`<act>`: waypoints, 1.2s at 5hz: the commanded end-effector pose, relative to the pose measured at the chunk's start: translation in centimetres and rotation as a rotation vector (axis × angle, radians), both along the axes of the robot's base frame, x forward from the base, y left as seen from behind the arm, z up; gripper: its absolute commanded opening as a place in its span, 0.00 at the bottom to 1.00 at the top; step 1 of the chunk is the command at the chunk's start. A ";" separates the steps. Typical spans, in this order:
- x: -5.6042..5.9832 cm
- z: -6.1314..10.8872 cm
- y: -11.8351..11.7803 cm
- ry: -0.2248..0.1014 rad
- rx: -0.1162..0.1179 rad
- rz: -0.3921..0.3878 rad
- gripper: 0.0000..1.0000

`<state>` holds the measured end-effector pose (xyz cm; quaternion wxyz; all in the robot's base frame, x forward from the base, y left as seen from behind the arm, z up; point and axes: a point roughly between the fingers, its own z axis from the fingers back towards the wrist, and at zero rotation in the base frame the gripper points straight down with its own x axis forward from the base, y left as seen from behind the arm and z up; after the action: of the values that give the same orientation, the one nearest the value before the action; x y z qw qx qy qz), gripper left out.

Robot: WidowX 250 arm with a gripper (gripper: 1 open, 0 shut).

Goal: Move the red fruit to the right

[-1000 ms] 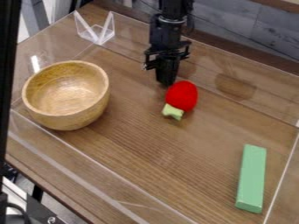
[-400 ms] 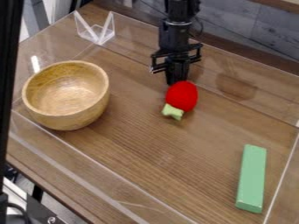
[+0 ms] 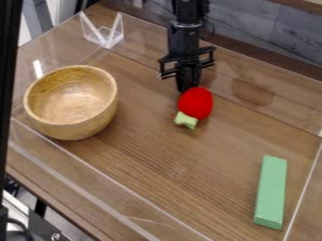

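While the black arm points almost straight down over the wooden bench (image 3: 151,179), its jaws (image 3: 186,83) are pressed tight together with nothing between them. The red fruit (image 3: 193,104) lies on the bench just below the jaws, right under their tips. It looks like the tips are almost touching the top of the fruit, but it is hard to tell if they really touch. The fruit's little green stem points away from the jaws, toward the front of the bench. Off to the left of the jaws sits a round wooden bowl (image 3: 71,101), well apart from them. Far below and to the right of the jaws, a green block (image 3: 270,191) lies flat near the bench's edge.
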<state>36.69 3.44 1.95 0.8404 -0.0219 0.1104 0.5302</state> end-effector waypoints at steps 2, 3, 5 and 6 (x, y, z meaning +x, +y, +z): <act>-0.5 1.1 -0.6 -0.028 -0.026 -0.031 0.00; -0.9 1.3 -1.8 -0.026 -0.046 -0.051 0.00; -1.7 3.6 -2.3 -0.040 -0.091 -0.143 0.00; -2.0 4.6 -1.6 -0.054 -0.116 -0.126 0.00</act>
<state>34.14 1.54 4.03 0.8683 -0.0648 0.1539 0.4671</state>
